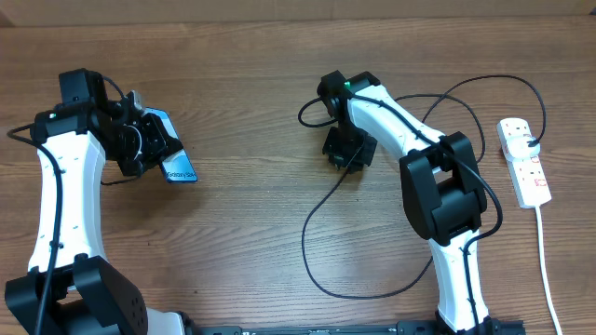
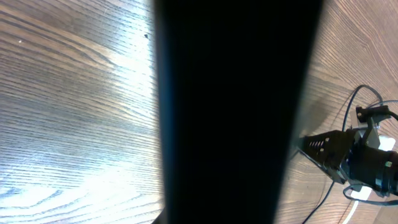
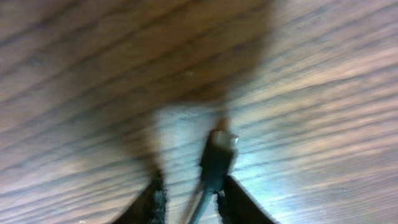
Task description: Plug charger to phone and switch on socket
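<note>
Overhead: left hand clamps phone, tilted, far left. Right hand straddles charger tip mid surface; grip unclear. Open fingers just behind connector, tip sticking out straight.

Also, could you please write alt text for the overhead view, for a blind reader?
The left hand grips a blue-screened phone at the left of a wooden table, while the right hand reaches down over the looping black charger at centre. A white socket lies at the far right.

Brown wooden table, grain running side to side, pale glare patches on its surface
</note>
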`<state>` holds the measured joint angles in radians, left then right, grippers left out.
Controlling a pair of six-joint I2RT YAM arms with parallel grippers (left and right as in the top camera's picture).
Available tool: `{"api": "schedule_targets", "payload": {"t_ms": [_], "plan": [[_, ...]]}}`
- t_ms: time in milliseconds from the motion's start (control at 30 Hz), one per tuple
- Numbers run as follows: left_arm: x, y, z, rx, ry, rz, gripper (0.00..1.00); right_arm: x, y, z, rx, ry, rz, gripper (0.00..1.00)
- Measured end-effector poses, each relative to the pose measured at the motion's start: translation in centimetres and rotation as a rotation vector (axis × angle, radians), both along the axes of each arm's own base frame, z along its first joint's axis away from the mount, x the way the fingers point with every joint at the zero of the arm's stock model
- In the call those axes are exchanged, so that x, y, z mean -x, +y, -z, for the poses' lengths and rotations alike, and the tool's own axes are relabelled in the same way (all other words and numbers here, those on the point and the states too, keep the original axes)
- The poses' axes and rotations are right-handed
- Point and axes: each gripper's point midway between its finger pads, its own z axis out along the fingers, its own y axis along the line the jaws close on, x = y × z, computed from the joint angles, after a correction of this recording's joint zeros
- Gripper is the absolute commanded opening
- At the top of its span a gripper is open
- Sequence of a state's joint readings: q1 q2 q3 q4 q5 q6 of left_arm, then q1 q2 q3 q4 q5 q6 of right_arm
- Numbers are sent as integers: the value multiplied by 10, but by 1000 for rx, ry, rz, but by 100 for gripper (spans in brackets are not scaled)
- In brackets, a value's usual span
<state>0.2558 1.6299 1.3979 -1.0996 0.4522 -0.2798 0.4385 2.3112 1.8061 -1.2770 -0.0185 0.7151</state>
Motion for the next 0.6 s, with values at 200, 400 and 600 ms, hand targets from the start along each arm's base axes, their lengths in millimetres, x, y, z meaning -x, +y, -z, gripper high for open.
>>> {"api": "schedule_targets", "payload": {"t_ms": [200,400,600], "plan": [[0,0,0,0,0,0,4,-2,1,0,-5,-6,2,17],[0,0,0,-1,-1,3,4,-1,-1,0,3,-5,5,27],[0,0,0,-1,-2,3,4,-2,-3,0,3,-4,13,24]]}}
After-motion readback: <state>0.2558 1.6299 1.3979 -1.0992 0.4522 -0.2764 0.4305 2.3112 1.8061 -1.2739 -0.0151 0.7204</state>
